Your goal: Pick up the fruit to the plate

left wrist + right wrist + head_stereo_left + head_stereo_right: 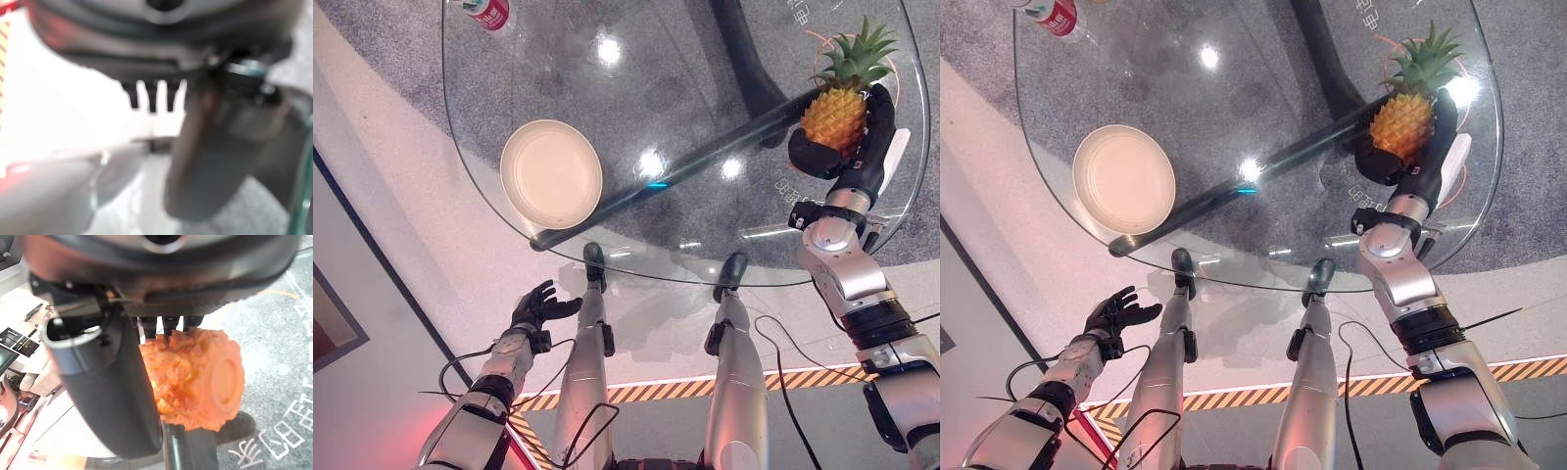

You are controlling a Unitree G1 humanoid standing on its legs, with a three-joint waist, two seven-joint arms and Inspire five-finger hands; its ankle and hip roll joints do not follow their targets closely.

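Note:
A small orange pineapple [835, 113] with a green crown is held over the right side of the round glass table [705, 39]. My right hand [857, 147] is shut on the pineapple, fingers and thumb curled round its body; the right wrist view shows the pineapple [195, 379] against the hand [105, 382]. A cream plate [551, 173] lies on the left part of the table, well apart from the fruit. My left hand [536, 306] hangs low beyond the table's near edge, fingers relaxed and holding nothing.
A bottle with a red label [490, 12] stands at the table's far left edge. A dark table leg [705, 152] shows through the glass, running across the middle. A yellow and black striped line [685, 390] crosses the floor below.

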